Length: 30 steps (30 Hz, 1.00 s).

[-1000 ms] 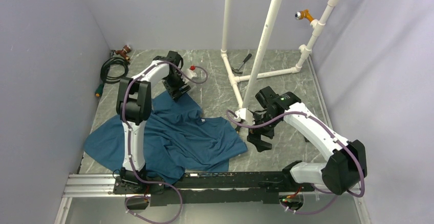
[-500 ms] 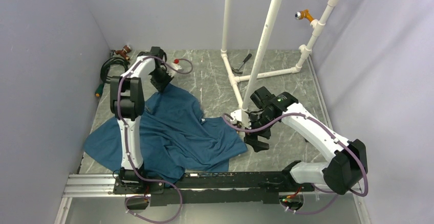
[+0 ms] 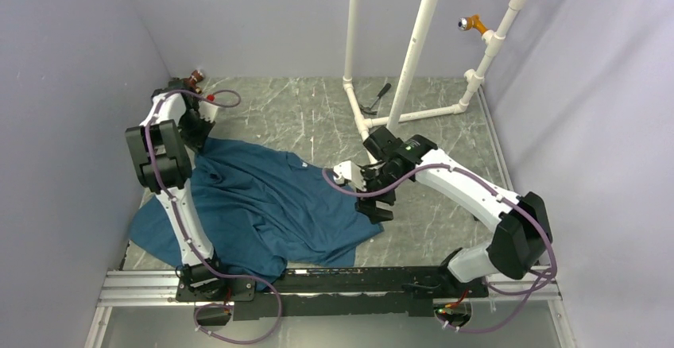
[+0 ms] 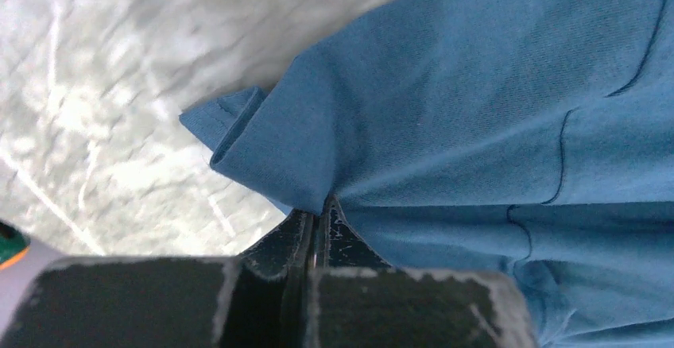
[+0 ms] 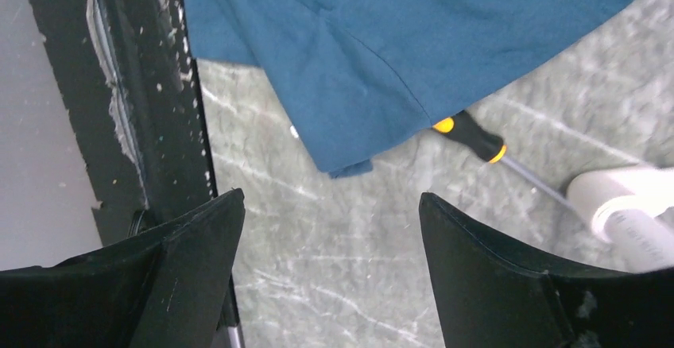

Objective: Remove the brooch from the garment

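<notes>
Table (image 3: pixel 318 114): grey marbled surface filling the centre of the top view.
Garment (image 3: pixel 270 205): lies in folds across the lower left of that view.
Right pincer (image 5: pixel 331 201): jaws wide apart and empty, over bare table just beside the garment's right edge.
Left pincer (image 4: pixel 324 205): closed on 1 fold at the garment's upper-left corner.
Screwdriver (image 5: pixel 470 138): handle end touches the cloth edge.
Brooch: position cannot be told from any of the 3 views.
</notes>
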Motion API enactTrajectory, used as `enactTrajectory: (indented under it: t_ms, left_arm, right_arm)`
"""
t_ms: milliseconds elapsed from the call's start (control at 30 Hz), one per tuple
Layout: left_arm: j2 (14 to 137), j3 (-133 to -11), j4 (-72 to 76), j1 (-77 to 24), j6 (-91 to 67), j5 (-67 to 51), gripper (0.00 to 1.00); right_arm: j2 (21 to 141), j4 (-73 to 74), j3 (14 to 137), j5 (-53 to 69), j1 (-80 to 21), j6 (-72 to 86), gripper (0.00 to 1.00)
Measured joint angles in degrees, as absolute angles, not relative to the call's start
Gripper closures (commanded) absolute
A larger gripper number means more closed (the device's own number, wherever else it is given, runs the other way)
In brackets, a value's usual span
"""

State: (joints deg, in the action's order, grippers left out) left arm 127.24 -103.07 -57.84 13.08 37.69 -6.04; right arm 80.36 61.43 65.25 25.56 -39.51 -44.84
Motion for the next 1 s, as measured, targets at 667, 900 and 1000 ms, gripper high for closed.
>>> enactTrajectory:
  t_ms: [667,900,1000]
  left_arm:
    - [122.34,-99.92,-57.69,20.36,37.69,-3.42,1.0]
    - [121.64,-99.63,-57.65,21.41,37.91,-3.14,1.0]
    - [121.64,-99.66,-57.71,22.11,37.91,-3.25,1.0]
  right_arm:
    - [93.49,48.77,80.47,19.25,-48.99,-30.61,0.33]
    - [101.91,44.71,87.85,14.39,-50.33,-26.87,0.38]
    - [105.93,43.33,89.45,11.42,-50.41,-26.0,0.39]
